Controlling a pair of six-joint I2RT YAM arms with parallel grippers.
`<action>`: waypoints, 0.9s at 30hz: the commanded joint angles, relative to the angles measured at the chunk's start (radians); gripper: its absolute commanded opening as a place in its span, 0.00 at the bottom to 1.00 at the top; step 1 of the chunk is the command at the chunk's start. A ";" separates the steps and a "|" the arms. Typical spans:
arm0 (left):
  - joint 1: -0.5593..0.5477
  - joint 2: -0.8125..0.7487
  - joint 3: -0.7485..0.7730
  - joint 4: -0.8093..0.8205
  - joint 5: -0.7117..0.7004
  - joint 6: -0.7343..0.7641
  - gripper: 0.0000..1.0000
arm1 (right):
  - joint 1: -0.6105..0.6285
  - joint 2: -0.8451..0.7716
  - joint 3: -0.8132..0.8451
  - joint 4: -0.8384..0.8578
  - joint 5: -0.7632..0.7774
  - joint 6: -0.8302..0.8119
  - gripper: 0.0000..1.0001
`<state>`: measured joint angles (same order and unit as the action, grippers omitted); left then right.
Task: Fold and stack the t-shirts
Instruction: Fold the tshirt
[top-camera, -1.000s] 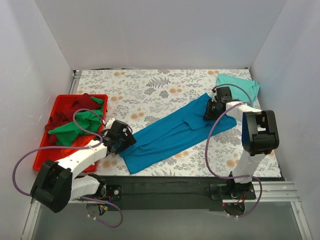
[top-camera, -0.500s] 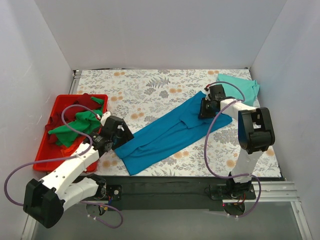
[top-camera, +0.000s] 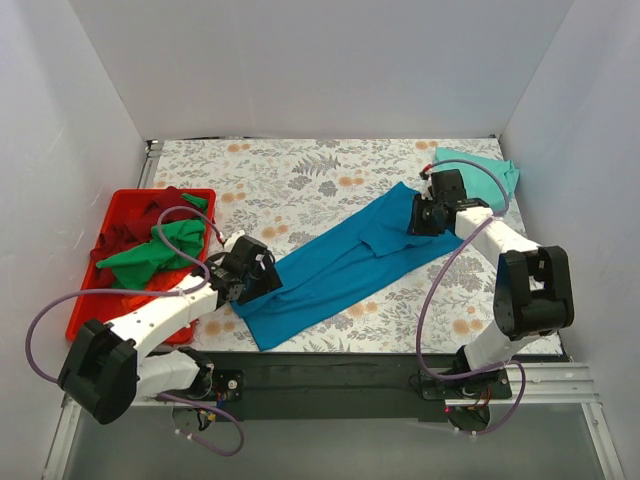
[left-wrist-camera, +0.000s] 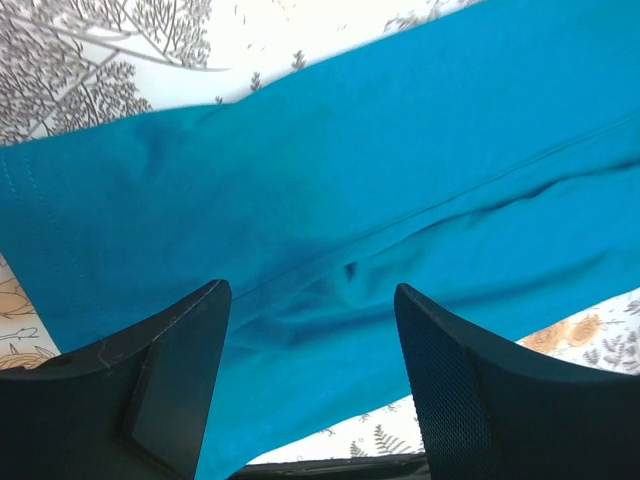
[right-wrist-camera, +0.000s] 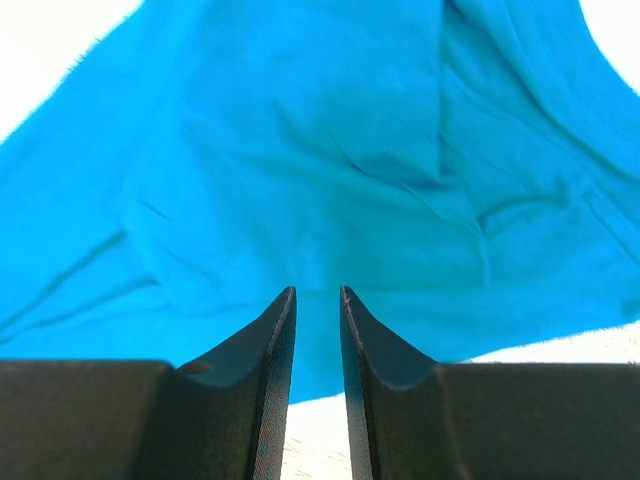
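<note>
Blue shirt (top-camera: 340, 265) spread diagonally for folding: left pincer (left-wrist-camera: 308, 290) wide above its near-edge end; right pincer (right-wrist-camera: 317, 292) nearly closed, empty-looking, toward far-right corner.

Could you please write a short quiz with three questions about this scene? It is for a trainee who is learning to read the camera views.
1. True or false: the left hand is open above the blue t-shirt.
2. Where does the pale mint t-shirt lie?
A) beside the base of the left arm
B) at the far right corner of the table
C) spread on top of the blue t-shirt
3. Fill in: the bright green t-shirt lies in the ___.

Key: 1 true. 2 B. 3 red tray.
</note>
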<state>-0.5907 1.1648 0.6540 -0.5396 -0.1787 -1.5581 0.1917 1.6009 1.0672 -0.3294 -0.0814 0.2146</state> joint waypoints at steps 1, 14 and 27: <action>-0.017 0.001 -0.037 0.041 0.004 -0.013 0.65 | -0.012 0.022 -0.026 -0.026 0.022 -0.030 0.31; -0.034 -0.050 -0.207 0.053 0.013 -0.049 0.65 | -0.011 0.205 0.091 -0.014 0.017 -0.046 0.31; -0.078 -0.137 -0.244 0.001 0.053 -0.122 0.64 | 0.037 0.350 0.198 -0.007 -0.009 -0.014 0.30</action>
<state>-0.6521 1.0367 0.4461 -0.4469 -0.1570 -1.6459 0.2008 1.8927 1.2297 -0.3485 -0.0849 0.1871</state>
